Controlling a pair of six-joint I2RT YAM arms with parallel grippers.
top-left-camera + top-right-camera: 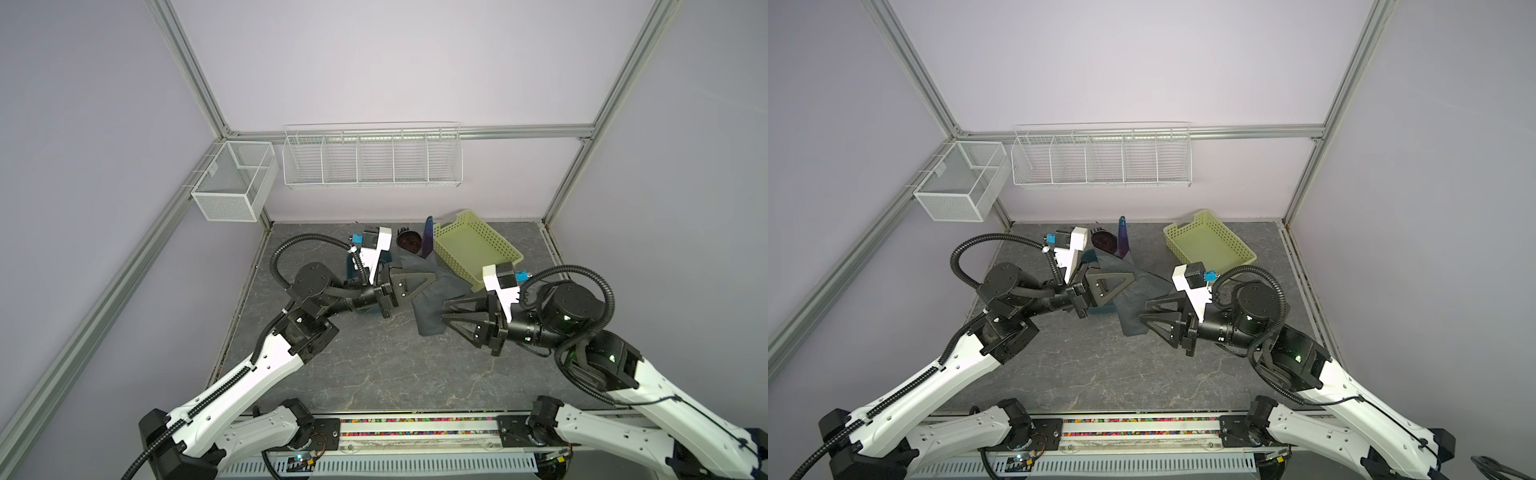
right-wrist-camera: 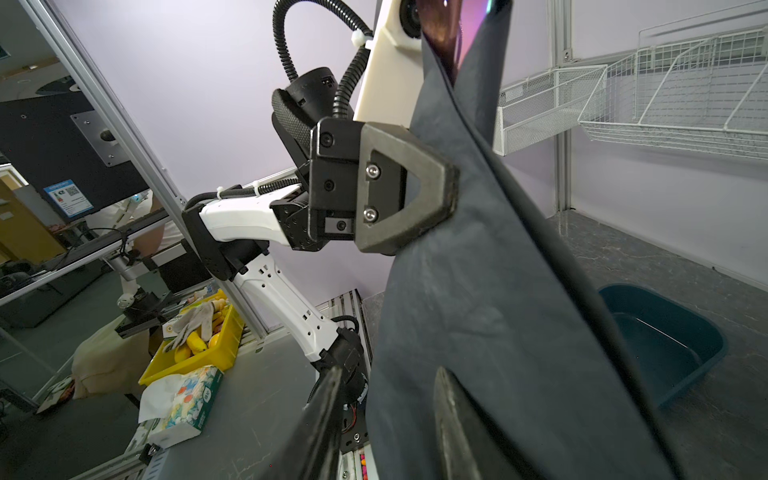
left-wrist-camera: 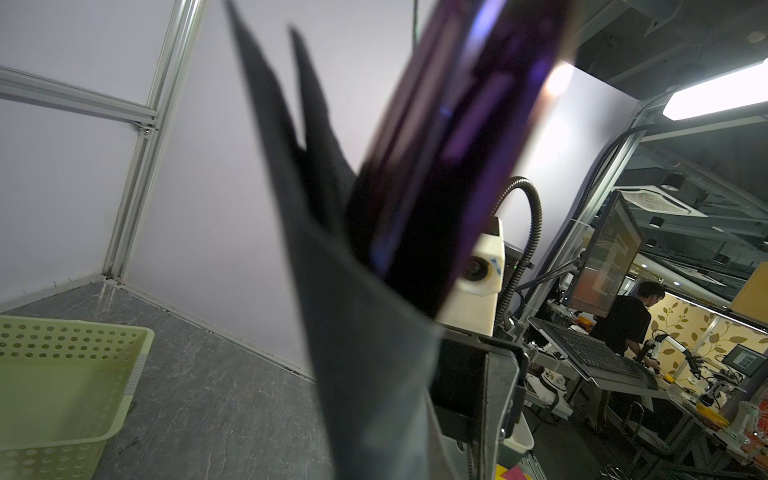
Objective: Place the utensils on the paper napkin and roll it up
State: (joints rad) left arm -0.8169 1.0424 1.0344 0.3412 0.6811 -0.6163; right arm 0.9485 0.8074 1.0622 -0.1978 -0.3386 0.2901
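Right wrist view: left gripper (image 2: 451,195) pinches a thin matte dark grey paper napkin (image 2: 478,311) aloft.
Its fingers press together on the wrap, likely keeping slim purple-headed utensils (image 2: 446,33) rolled inside; right gripper (image 2: 388,374) fingers stand spread around the lower end.

Top views: stereo pair, high above robot base, tilted down toward back wall, far, wide; both show whole grey stone-patterned surface (image 1: 374,374), pale yellow-green perforated plastic basket (image 1: 473,245), white wire wall racks (image 1: 1100,160). Left wrist camera: very near matte dark grey paper napkin (image 3: 365,374), looks across surface past basket toward open lab. Right wrist camera: near same napkin, looks opposite way toward racks, white-and-black left arm (image 2: 270,291).
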